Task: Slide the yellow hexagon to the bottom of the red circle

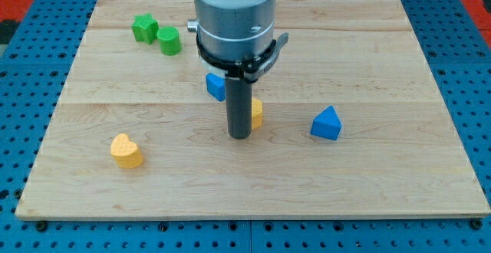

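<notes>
My tip rests on the board near its middle. A yellow block, likely the yellow hexagon, shows just to the view's right of the rod, mostly hidden behind it and touching or nearly touching it. No red circle is visible; the arm's body hides part of the board at the view's top centre. A blue block sits just up-left of the rod, partly hidden.
A blue triangular block lies to the view's right. A yellow heart-shaped block lies at lower left. A green star-like block and a green cylinder sit at upper left. The wooden board lies on a blue pegboard.
</notes>
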`<control>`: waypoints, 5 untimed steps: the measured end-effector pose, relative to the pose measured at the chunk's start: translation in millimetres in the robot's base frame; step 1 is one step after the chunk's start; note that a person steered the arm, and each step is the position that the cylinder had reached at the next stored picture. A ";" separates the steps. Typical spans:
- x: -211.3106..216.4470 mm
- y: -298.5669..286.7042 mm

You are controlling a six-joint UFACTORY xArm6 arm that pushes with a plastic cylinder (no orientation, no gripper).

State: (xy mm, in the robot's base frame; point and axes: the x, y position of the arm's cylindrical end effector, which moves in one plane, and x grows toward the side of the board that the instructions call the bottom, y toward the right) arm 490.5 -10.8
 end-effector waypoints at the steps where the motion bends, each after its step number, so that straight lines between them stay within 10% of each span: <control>1: -4.2 22.7; 5: -43.4 15.8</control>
